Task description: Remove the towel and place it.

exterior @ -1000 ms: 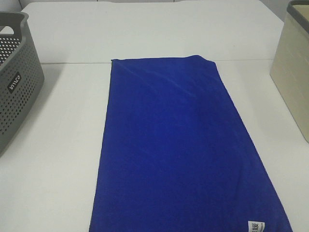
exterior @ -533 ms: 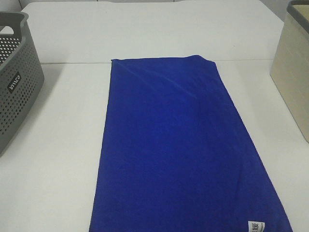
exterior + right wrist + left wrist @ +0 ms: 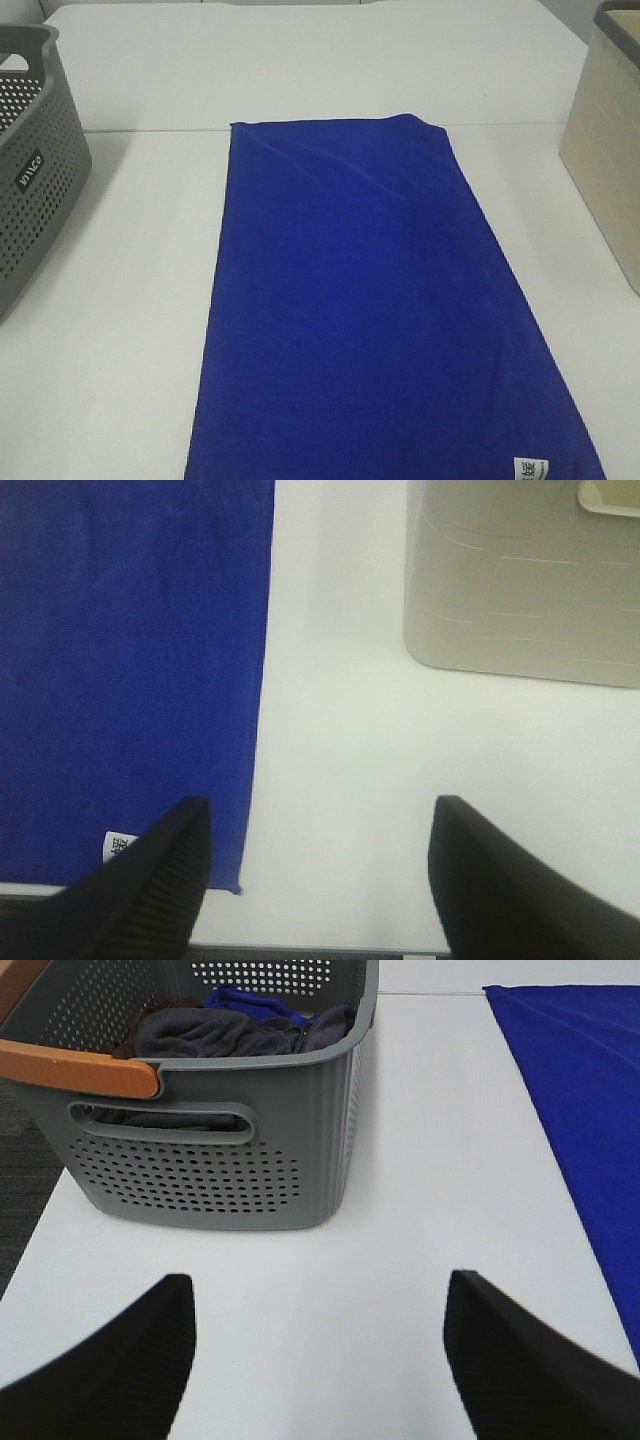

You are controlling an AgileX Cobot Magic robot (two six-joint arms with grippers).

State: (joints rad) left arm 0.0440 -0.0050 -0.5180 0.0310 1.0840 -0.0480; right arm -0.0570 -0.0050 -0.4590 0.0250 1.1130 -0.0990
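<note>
Left gripper [image 3: 318,1345]: jaws apart, nothing between them, only bare white tabletop [image 3: 400,1210] showing through the gap. Both black fingers [image 3: 120,1370] sit low in the wrist view, clear of everything.

Right gripper [image 3: 318,870]: jaws spread wide, nothing held, hovering over bare tabletop near the front edge.

Towel [image 3: 380,300]: deep blue, lying flat and spread out on the tabletop, long axis running away from the front edge. It lies between the two grippers, touched by neither. Seen from the right wrist, its long edge runs just beside that gripper's inner finger [image 3: 150,880], and the small white label [image 3: 118,846] sits at the near corner, right next to that finger. Seen from the left wrist, the towel's other long edge lies off to the side, beyond the inner finger, with a strip of bare tabletop between.

Grey basket [image 3: 250,1160]: ahead of the left gripper, standing on the tabletop, well apart from the towel. Perforated walls, a slot handle in the near wall, an orange-brown handle [image 3: 80,1068] across its top. Inside, a heap of dark grey cloth [image 3: 230,1035] with a bit of blue fabric [image 3: 250,1005] behind it.

Beige bin [image 3: 520,580]: ahead of the right gripper, on the outer side, apart from the towel.
</note>
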